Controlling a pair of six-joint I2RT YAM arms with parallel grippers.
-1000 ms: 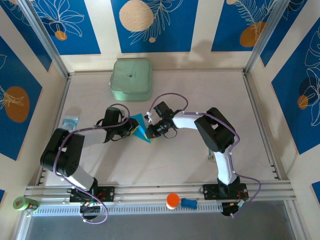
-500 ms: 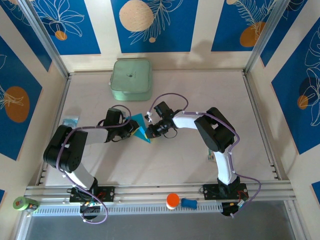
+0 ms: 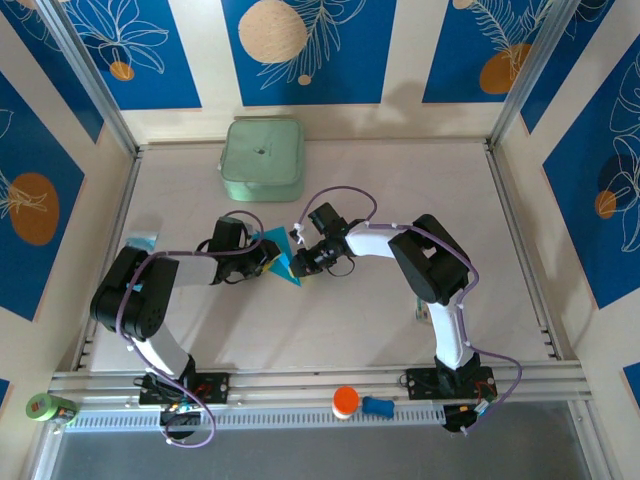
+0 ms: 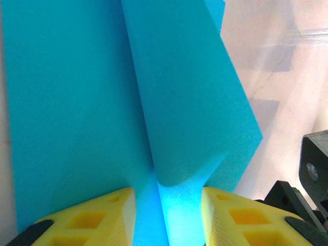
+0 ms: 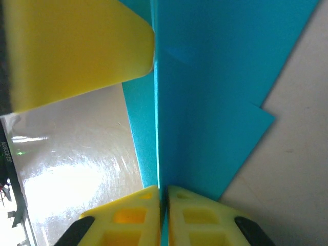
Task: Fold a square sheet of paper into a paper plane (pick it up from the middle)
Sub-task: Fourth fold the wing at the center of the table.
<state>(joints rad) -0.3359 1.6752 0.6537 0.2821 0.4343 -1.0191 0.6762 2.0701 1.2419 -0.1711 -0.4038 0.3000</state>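
So, R tool (image 5: 164,193) pinching folded cyan paper (image 3: 282,262) at mid bench (image 3: 400,180); L tool (image 4: 168,197) spread, straddling paper's raised fold, just left.

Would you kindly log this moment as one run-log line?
left gripper: open, straddling creased cyan-blue paper sheet | right gripper: shut on sheet | stage: mid-fold

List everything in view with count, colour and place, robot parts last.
Paper: one, cyan-blue, folded, mid-table between the grippers.
Box: one, pale green, far side of table.
Packet: one, pale printed, table's left edge.
Roll: one, green, near-left corner.
Capped object: one, orange, near rail.
Small object: one, blue, beside the orange one.
Table: one, beige.
Left gripper: one, yellow fingers, open astride a paper fold.
Right gripper: one, yellow fingers, shut on the paper.
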